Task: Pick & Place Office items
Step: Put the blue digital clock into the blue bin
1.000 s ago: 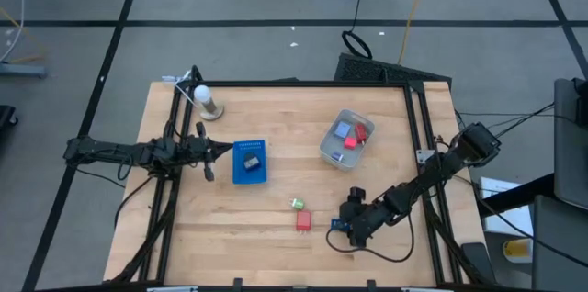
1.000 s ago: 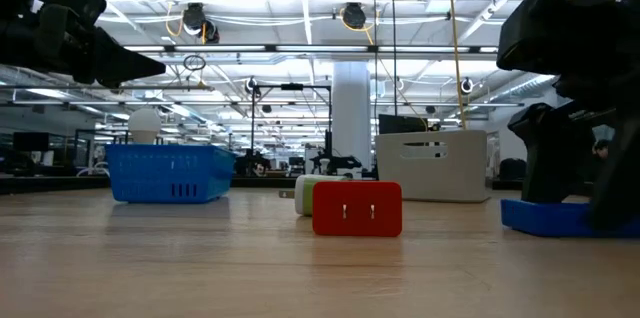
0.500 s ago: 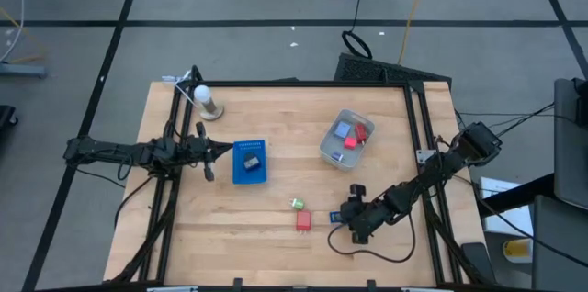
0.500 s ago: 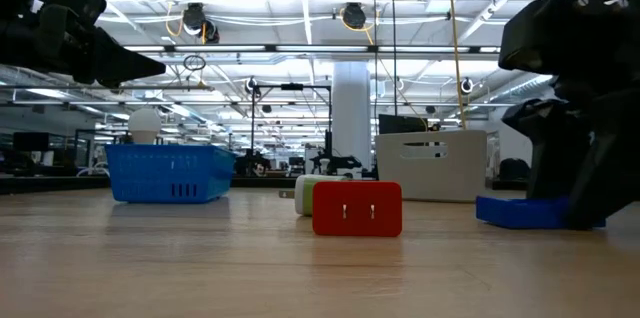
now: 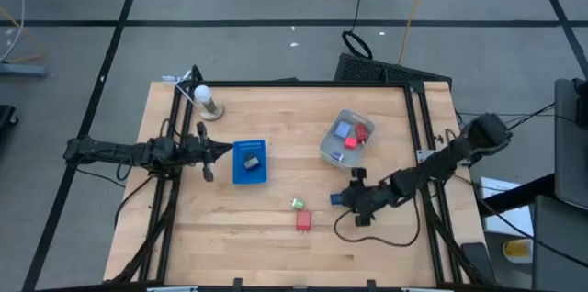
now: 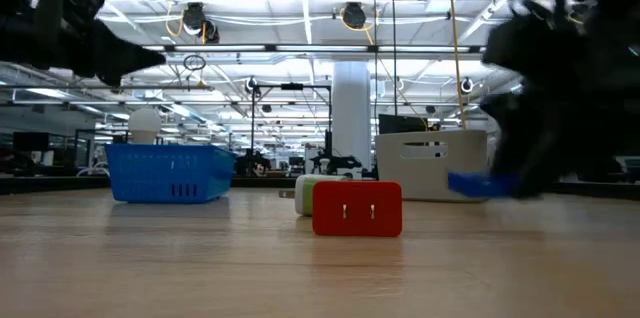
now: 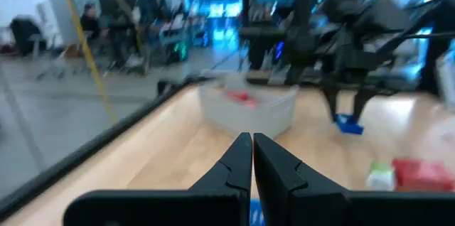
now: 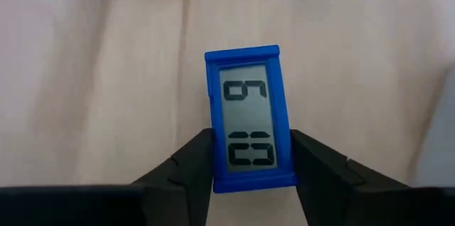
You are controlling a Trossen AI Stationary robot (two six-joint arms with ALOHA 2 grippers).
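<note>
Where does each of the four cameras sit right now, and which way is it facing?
High: overhead, straight down; both arms, right gripper holding the small blue digital clock.
Low: table height, level across; red blocky plug, blue plastic basket.
Left wrist: behind shut left gripper, toward the clear grey plastic tub.
Right wrist: over the clock, fingers gripping it.
Shared: clock.

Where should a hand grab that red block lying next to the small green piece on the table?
Grip the red block across its two long flat sides, coming straight down from above. It lies flat and apart from the green piece, so a top approach looks clear.
</note>
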